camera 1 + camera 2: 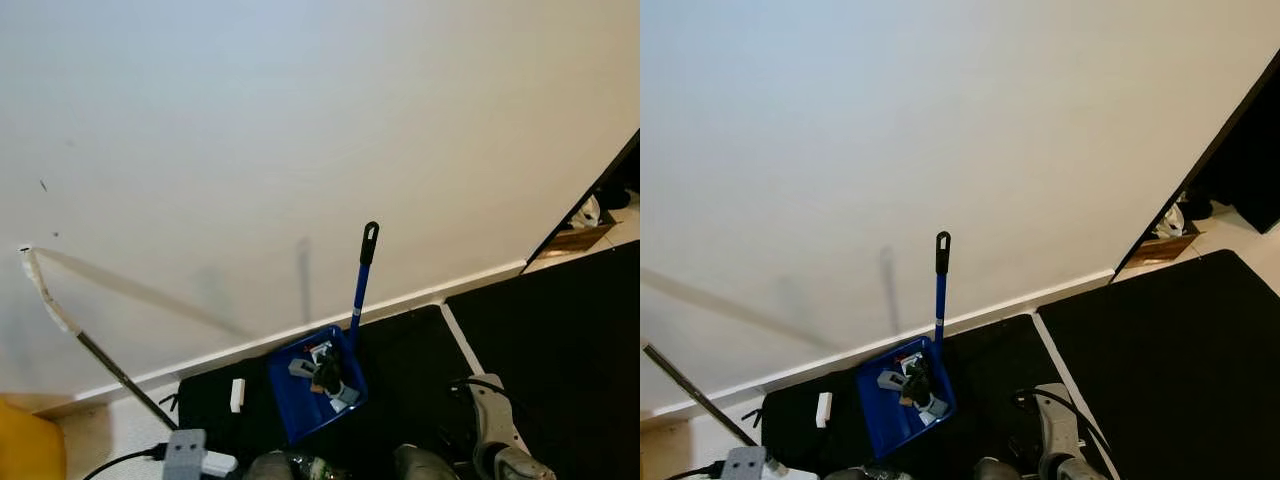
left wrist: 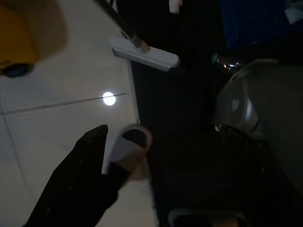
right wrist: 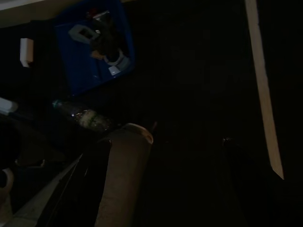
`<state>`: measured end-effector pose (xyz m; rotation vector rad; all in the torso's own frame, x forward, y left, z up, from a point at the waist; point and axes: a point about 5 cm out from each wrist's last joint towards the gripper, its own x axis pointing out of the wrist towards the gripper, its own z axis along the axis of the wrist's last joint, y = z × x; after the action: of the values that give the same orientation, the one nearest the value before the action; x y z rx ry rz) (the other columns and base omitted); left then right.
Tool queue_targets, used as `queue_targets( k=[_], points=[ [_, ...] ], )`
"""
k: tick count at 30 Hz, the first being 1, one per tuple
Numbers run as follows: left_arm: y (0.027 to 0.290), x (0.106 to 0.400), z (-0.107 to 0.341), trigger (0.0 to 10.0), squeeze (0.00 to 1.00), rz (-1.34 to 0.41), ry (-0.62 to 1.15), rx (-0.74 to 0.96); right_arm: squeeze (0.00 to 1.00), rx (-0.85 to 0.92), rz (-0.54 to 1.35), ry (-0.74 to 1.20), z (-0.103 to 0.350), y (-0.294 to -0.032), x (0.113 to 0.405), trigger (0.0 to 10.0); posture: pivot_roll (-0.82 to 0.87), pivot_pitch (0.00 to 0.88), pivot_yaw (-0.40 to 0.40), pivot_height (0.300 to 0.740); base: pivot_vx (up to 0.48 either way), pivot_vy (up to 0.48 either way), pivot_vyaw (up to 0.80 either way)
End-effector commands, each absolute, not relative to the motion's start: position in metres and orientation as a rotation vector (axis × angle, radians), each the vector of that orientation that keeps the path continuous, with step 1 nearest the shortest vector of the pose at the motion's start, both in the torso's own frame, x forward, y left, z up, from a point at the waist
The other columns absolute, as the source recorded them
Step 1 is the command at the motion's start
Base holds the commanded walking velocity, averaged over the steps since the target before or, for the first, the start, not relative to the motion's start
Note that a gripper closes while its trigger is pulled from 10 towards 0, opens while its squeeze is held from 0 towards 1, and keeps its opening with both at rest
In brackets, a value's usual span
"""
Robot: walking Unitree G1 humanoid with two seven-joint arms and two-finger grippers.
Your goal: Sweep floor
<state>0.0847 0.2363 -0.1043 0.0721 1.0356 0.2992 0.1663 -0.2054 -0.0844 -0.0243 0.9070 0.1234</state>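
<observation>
Dustpan (image 1: 312, 385) stood ahead on the black mat, handle (image 1: 361, 283) upright against the wall; both grippers were parted.

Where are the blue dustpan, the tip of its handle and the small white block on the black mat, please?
blue dustpan (image 1: 300, 412): left eye view, on its bare blue floor.
handle tip (image 1: 371, 233): left eye view, on the black hanging loop.
white block (image 1: 237, 395): left eye view, on its middle.
</observation>
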Motion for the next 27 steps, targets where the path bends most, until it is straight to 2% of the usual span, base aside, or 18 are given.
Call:
queue_targets(
  k=[1, 6, 11, 18, 21, 25, 26, 27],
  points=[
    [0.232, 0.081, -0.106, 10.0, 0.00, 0.317, 1.032, 0.032, 0.00, -0.035, 0.123, 0.933, -0.086, -0.208, 0.161, 10.0, 0.09, 0.083, -0.026, 0.740, 0.000, 0.000, 0.00],
    [0.231, 0.084, -0.104, 10.0, 0.00, 0.307, 0.996, 0.036, 0.00, -0.042, 0.136, 0.922, -0.085, -0.210, 0.164, 10.0, 0.09, 0.087, -0.037, 0.740, 0.000, 0.000, 0.00],
    [0.230, 0.091, -0.101, 10.0, 0.00, 0.235, 0.954, 0.119, 0.00, -0.044, 0.151, 0.912, -0.083, -0.210, 0.168, 10.0, 0.11, 0.098, -0.052, 0.740, 0.000, 0.000, 0.00],
    [0.232, 0.090, -0.101, 10.0, 0.00, 0.285, 0.947, 0.091, 0.00, -0.040, 0.152, 0.910, -0.082, -0.208, 0.170, 10.0, 0.11, 0.100, -0.043, 0.740, 0.000, 0.000, 0.00],
    [0.232, 0.086, -0.102, 10.0, 0.00, 0.386, 0.941, -0.065, 0.00, -0.040, 0.155, 0.916, -0.084, -0.206, 0.168, 10.0, 0.11, 0.102, -0.037, 0.740, 0.000, 0.000, 0.00],
    [0.231, 0.084, -0.103, 10.0, 0.00, 0.456, 0.915, -0.190, 0.00, -0.035, 0.147, 0.919, -0.084, -0.206, 0.166, 10.0, 0.11, 0.102, -0.031, 0.740, 0.000, 0.000, 0.00],
    [0.232, 0.084, -0.103, 10.0, 0.00, 0.443, 0.922, -0.139, 0.00, -0.035, 0.146, 0.922, -0.085, -0.207, 0.165, 10.0, 0.12, 0.104, -0.030, 0.740, 0.000, 0.000, 0.00],
    [0.235, 0.090, -0.100, 10.0, 0.00, 0.341, 0.948, 0.106, 0.00, -0.035, 0.146, 0.926, -0.085, -0.207, 0.164, 10.0, 0.12, 0.104, -0.029, 0.740, 0.000, 0.000, 0.00]
  ],
)
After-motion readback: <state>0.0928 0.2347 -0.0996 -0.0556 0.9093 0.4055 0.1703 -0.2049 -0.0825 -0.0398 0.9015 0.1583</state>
